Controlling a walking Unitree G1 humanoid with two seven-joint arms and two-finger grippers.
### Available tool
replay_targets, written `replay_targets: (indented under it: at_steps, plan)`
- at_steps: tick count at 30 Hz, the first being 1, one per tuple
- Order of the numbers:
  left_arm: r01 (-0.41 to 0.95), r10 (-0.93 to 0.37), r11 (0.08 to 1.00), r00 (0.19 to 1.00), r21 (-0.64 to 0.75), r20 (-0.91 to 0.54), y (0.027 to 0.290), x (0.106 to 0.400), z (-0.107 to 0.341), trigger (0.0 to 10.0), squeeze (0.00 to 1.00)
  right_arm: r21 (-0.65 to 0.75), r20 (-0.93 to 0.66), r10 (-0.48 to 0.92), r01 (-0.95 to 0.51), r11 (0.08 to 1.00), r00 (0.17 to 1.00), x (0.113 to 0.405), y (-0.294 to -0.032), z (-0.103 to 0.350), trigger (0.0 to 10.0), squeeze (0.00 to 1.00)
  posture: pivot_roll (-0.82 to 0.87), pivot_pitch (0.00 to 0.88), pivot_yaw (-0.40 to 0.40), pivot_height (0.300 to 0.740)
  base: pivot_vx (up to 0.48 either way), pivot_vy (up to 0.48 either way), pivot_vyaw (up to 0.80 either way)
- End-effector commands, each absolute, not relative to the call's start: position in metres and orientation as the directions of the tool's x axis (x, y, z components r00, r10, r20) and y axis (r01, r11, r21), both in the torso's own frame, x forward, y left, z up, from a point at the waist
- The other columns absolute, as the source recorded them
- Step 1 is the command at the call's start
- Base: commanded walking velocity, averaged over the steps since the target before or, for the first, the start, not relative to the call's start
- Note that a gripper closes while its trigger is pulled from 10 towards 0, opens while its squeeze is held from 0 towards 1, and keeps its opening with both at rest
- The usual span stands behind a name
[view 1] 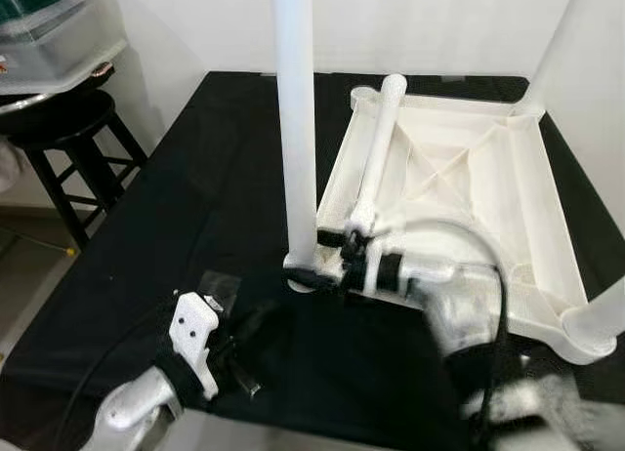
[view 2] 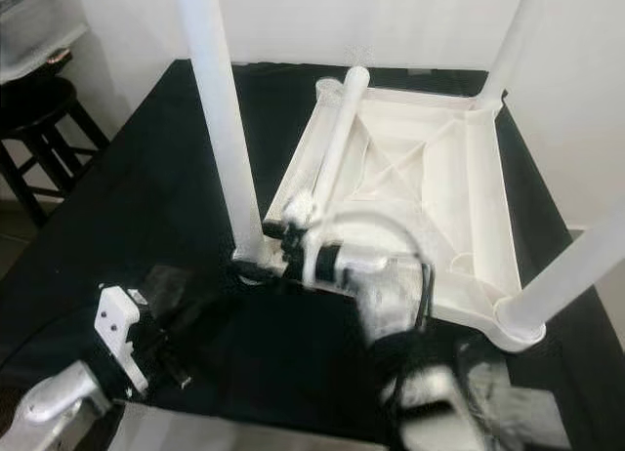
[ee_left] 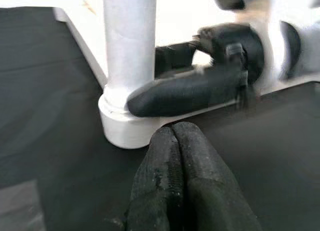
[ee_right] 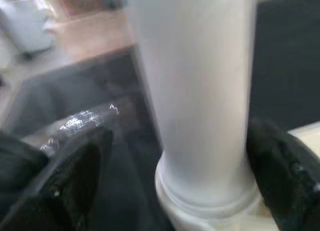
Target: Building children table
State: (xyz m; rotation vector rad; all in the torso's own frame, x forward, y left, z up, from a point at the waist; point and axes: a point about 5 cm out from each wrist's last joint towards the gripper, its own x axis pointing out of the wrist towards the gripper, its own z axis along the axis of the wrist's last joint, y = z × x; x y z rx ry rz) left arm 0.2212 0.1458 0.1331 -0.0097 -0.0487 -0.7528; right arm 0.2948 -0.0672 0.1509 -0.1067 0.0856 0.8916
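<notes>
Left gripper (view 1: 246, 373) fingers pressed together, empty, near-left of upright white plastic table leg (view 1: 296, 129). We note leg axis vertical, seated in corner socket of inverted white tabletop (view 1: 488, 168). Right gripper (view 1: 327, 261) spread, straddling leg base; right arm nearer.

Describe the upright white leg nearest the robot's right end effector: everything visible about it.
The leg is a smooth, white, plastic-looking tube, standing upright in a round socket at the near left corner of the upturned white tabletop, which lies on a black cloth. Its top runs out of view. The right end effector is at its base, one black finger on each side; contact is unclear. The left end effector, shut, sits just short of the socket.
</notes>
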Motion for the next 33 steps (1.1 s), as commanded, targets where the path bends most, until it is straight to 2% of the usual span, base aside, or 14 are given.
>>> replay_targets:
  at_steps: [1,7,13,14,15,17,18,21,23,26,28,29,31,33]
  plan:
    - [0.682,-0.682,0.732,0.731,0.013,0.024,0.150,0.220,0.131,10.0,0.00,-0.095,-0.188,0.753,-0.775,0.625,0.631,0.269,-0.035,0.145,10.0,1.00,-0.02,0.209,0.023,0.740,0.000,0.000,0.00]
    - [0.682,-0.682,0.731,0.731,0.022,0.017,0.149,0.222,0.129,10.0,0.00,-0.173,-0.154,0.688,-0.705,0.688,0.709,0.303,-0.055,0.165,10.0,1.00,-0.01,0.191,0.024,0.740,0.000,0.000,0.00]
    - [0.677,-0.678,0.735,0.735,0.026,0.014,0.149,0.223,0.129,10.0,0.00,-0.187,-0.161,0.696,-0.714,0.674,0.700,0.300,-0.053,0.174,10.0,1.00,-0.01,0.185,0.017,0.740,0.000,0.000,0.00]
    - [0.677,-0.677,0.736,0.736,0.026,0.014,0.149,0.223,0.128,10.0,0.00,-0.184,-0.156,0.728,-0.744,0.643,0.668,0.297,-0.050,0.179,10.0,0.85,0.00,0.182,0.017,0.740,0.000,0.000,0.00]
    - [0.677,-0.677,0.736,0.736,0.027,0.013,0.149,0.224,0.128,10.0,0.00,-0.186,-0.135,0.765,-0.775,0.605,0.629,0.297,-0.049,0.187,10.0,0.00,0.00,0.179,0.019,0.740,0.000,0.000,0.00]
    - [0.677,-0.678,0.735,0.735,0.027,0.013,0.149,0.224,0.128,10.0,0.00,-0.187,-0.121,0.788,-0.794,0.579,0.603,0.298,-0.049,0.192,10.0,0.00,0.00,0.178,0.021,0.740,0.000,0.000,0.00]
    - [0.679,-0.679,0.734,0.734,0.027,0.012,0.148,0.224,0.128,10.0,0.00,-0.216,-0.093,0.858,-0.851,0.478,0.506,0.302,-0.053,0.204,10.0,0.00,0.00,0.174,0.019,0.740,0.000,0.000,0.00]
    - [0.680,-0.680,0.733,0.733,0.027,0.012,0.147,0.225,0.127,10.0,0.00,-0.177,-0.078,0.915,-0.908,0.379,0.397,0.308,-0.062,0.213,10.0,0.00,0.00,0.170,0.015,0.740,0.000,0.000,0.00]
    - [0.680,-0.680,0.733,0.733,0.027,0.012,0.147,0.225,0.127,10.0,0.00,-0.177,-0.078,0.915,-0.908,0.379,0.397,0.308,-0.062,0.213,10.0,0.00,0.00,0.170,0.015,0.740,0.000,0.000,0.00]
    - [0.679,-0.680,0.733,0.733,0.031,0.010,0.146,0.225,0.127,10.0,0.00,-0.182,-0.147,0.970,-0.969,0.165,0.192,0.320,-0.079,0.221,10.0,0.00,0.01,0.162,0.015,0.740,0.000,0.000,0.00]
    - [0.679,-0.680,0.733,0.733,0.032,0.009,0.146,0.225,0.127,10.0,0.00,-0.179,-0.163,0.974,-0.976,0.128,0.158,0.322,-0.082,0.223,10.0,0.00,0.01,0.162,0.015,0.740,0.000,0.000,0.00]
    - [0.680,-0.680,0.733,0.733,0.033,0.008,0.146,0.225,0.126,10.0,0.00,-0.168,-0.170,0.975,-0.979,0.112,0.141,0.328,-0.083,0.225,4.3,0.00,0.01,0.158,0.015,0.740,0.000,0.000,0.00]
    - [0.680,-0.681,0.732,0.732,0.034,0.007,0.145,0.225,0.126,10.0,0.00,-0.160,-0.172,0.976,-0.982,0.105,0.133,0.331,-0.082,0.227,4.3,0.00,0.01,0.158,0.015,0.740,0.000,0.000,0.00]
    - [0.681,-0.682,0.731,0.732,0.035,0.005,0.145,0.225,0.126,10.0,0.00,-0.143,-0.171,0.980,-0.986,0.081,0.105,0.337,-0.081,0.229,0.0,0.00,0.02,0.156,0.015,0.740,0.000,0.000,0.00]
